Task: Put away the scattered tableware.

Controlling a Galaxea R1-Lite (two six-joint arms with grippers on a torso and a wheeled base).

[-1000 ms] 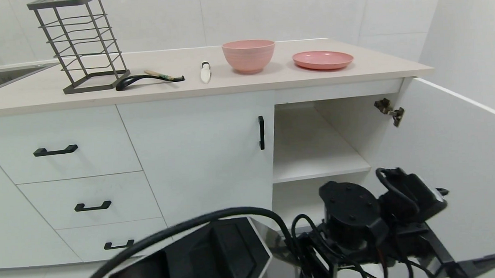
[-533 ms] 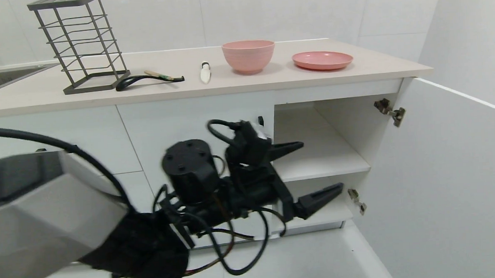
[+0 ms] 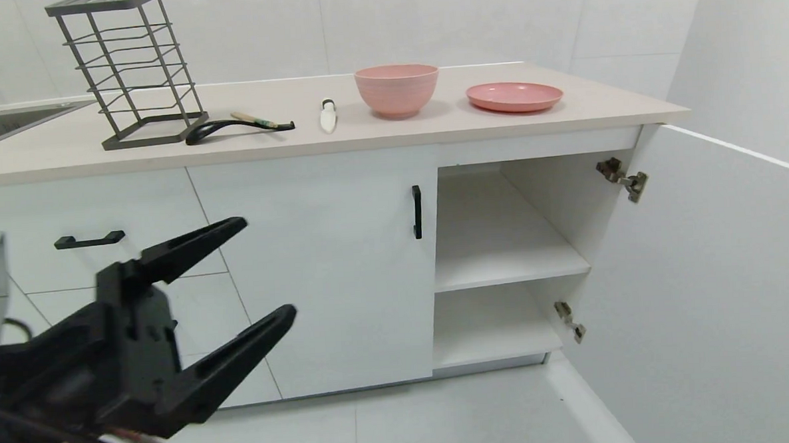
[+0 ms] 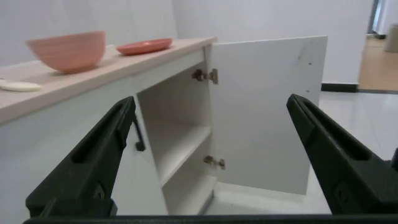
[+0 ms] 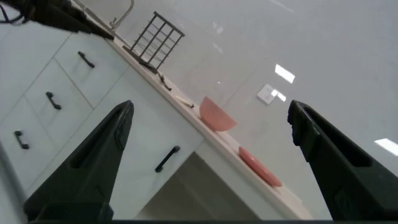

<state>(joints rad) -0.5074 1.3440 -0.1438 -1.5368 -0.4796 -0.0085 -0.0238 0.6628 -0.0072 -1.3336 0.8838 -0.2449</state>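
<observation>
On the countertop stand a pink bowl and a pink plate. Left of them lie a small white utensil, a black ladle and a wooden-handled tool. My left gripper hangs open and empty in front of the counter, higher than its top. From the left wrist, the left gripper frames the bowl, the plate and the open cupboard. My right gripper is open and empty, with the bowl and plate far off.
A dark wire rack stands at the counter's left, beside a sink. The right cupboard is open, its door swung out to the right, with a bare shelf inside. The closed door has a black handle.
My left arm has swung from the open cupboard at the lower right, across the middle, to the lower left of my head view. Its gripper stayed open. The tableware has not moved.
</observation>
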